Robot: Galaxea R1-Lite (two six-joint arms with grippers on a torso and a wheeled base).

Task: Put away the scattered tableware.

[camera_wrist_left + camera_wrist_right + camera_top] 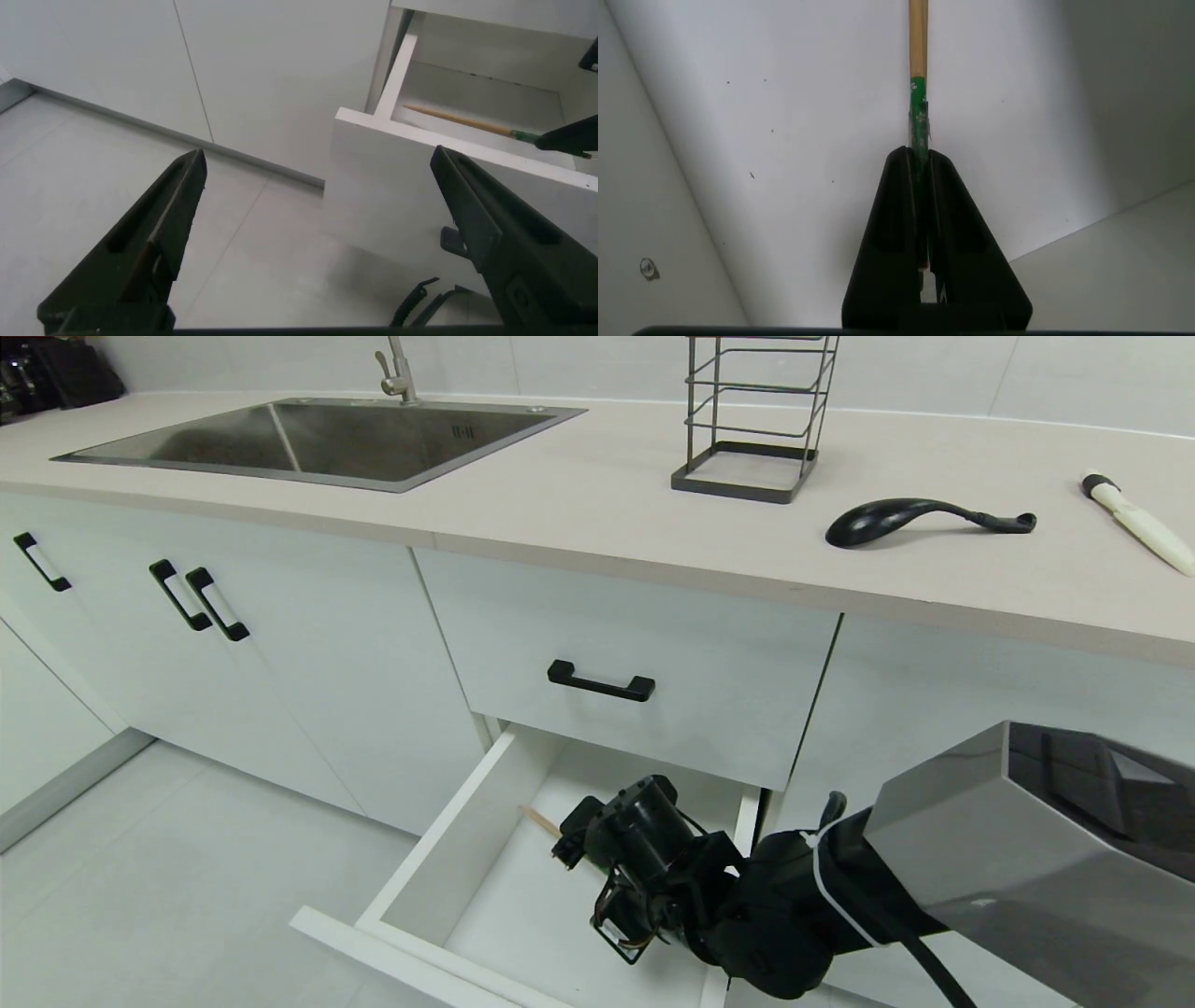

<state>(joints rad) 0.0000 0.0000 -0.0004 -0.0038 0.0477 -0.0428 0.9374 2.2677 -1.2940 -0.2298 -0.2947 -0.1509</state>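
My right gripper is down inside the open lower drawer, shut on the green-banded end of a wooden chopstick. In the right wrist view the chopstick sticks straight out from between the closed fingertips of the gripper over the drawer's white floor. A black ladle and a cream-bladed knife lie on the counter at the right. My left gripper hangs open and empty above the floor, facing the drawer; from there the chopstick is seen inside.
A dark wire rack stands at the back of the counter, with a steel sink to its left. A shut drawer with a black handle sits just above the open one. Cabinet doors run along the left over grey floor tiles.
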